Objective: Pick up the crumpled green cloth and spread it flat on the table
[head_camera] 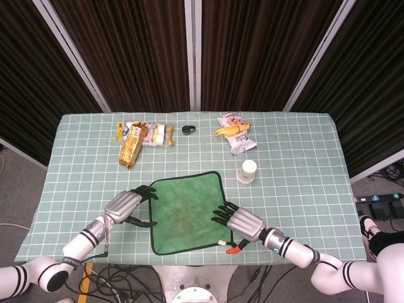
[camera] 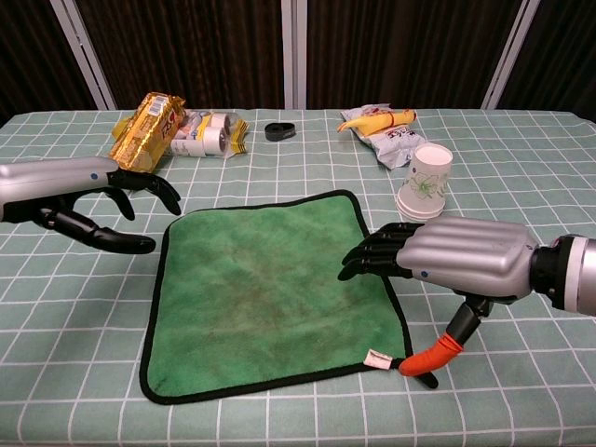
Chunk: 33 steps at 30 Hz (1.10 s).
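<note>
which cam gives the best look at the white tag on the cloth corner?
Chest view. The white tag sits close to the camera at the green cloth's near right corner, clear against the black edging, beside the right hand's orange-tipped thumb. In the head view the tag is only a tiny pale speck.

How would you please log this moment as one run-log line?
cloth: flat on table | left robot hand: open, beside cloth | right robot hand: open, at cloth edge

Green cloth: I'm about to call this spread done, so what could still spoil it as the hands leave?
The right hand hangs over the green cloth edge, thumb by the tagged corner; withdrawing might drag or fold it. The paper cup stands just behind that hand, so a lift backward may tip it.
</note>
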### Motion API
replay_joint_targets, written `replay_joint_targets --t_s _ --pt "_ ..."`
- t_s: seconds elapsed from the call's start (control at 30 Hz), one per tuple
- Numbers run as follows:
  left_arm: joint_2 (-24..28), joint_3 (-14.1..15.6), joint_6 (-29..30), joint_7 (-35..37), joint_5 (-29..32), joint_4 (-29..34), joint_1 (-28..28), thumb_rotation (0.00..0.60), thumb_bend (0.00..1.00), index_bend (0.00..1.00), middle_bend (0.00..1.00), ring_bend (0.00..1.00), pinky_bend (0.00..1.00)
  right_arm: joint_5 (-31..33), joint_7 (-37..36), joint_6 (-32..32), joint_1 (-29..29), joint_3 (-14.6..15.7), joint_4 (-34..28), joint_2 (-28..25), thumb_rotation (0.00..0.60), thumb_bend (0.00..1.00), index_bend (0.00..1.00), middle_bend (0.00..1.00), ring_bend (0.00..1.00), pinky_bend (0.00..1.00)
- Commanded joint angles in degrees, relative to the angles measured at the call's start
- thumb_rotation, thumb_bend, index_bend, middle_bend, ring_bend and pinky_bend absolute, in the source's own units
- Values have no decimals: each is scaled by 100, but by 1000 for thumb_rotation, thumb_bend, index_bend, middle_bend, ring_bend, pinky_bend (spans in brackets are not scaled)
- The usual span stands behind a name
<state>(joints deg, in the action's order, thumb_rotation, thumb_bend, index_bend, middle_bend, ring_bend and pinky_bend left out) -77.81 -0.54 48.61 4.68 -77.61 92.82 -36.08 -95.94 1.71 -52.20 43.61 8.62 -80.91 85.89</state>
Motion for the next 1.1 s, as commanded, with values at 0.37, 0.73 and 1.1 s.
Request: replay_joint_targets --t_s 0.37,0.73,1.1 --pt "49 -14 61 -68 134 -41 64 222 0 216 136 77 239 659 349 181 71 -705 799 879 329 0 100 40 0 0" --pt "133 4 75 -64 158 0 114 232 0 216 136 77 239 622 683 217 119 -739 1512 1682 342 0 100 34 0 0" --pt "151 10 73 -31 111 14 129 234 0 216 136 77 239 425 853 62 -16 -517 1451 1684 347 0 100 33 0 0"
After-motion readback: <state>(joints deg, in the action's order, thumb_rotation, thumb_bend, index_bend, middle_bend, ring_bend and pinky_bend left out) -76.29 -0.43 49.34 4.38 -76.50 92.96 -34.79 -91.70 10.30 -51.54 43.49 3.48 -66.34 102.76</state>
